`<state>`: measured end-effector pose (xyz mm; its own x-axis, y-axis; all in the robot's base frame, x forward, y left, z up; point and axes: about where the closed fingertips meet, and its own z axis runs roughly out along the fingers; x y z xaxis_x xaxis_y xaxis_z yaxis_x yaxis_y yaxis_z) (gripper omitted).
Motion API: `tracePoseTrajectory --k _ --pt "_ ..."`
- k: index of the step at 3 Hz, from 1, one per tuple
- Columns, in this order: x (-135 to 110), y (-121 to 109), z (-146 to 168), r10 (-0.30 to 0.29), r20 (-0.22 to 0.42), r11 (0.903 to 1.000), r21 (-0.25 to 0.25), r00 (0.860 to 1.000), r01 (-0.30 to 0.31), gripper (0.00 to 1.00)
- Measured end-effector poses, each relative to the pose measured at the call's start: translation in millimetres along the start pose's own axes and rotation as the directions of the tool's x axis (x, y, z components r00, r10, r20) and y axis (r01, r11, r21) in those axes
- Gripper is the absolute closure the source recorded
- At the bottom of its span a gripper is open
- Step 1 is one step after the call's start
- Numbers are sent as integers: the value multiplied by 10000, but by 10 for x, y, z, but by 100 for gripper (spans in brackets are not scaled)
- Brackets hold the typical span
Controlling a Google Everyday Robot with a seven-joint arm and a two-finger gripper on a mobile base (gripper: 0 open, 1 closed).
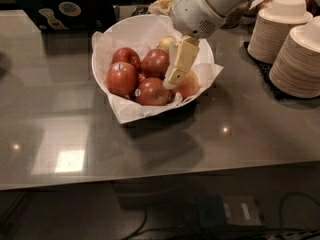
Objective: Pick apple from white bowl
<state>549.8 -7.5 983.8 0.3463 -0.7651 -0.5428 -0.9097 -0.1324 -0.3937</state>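
The white bowl [145,28], lined with crumpled white paper, stands on the grey table and holds several apples. The large deep red apple [121,79] with a pale sticker near its top lies at the bowl's left side. Two more red apples [151,92] lie beside it, and a small yellowish apple [165,44] lies at the back. My gripper [171,82] hangs down from the white arm [205,6] over the bowl's right half. It points down-left, in front of a paler orange-red apple [188,86], to the right of the deep red apple. It holds nothing that I can see.
Two stacks of beige paper bowls [279,28] [301,59] stand on a dark mat at the right. A dark laptop-like object [60,6] stands at the back left. The table's front edge [150,176] runs across, with cables and a power strip below.
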Motion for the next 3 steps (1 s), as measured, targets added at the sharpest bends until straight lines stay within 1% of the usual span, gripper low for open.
tracePoseTrajectory --k 1,2,3 --pt "-178 -55 204 -393 673 9986 -322 9970 415 19" --pt "-278 -53 350 -547 1023 9964 -594 9932 610 33" --pt "-310 -19 461 -536 1176 9947 -810 9916 634 39"
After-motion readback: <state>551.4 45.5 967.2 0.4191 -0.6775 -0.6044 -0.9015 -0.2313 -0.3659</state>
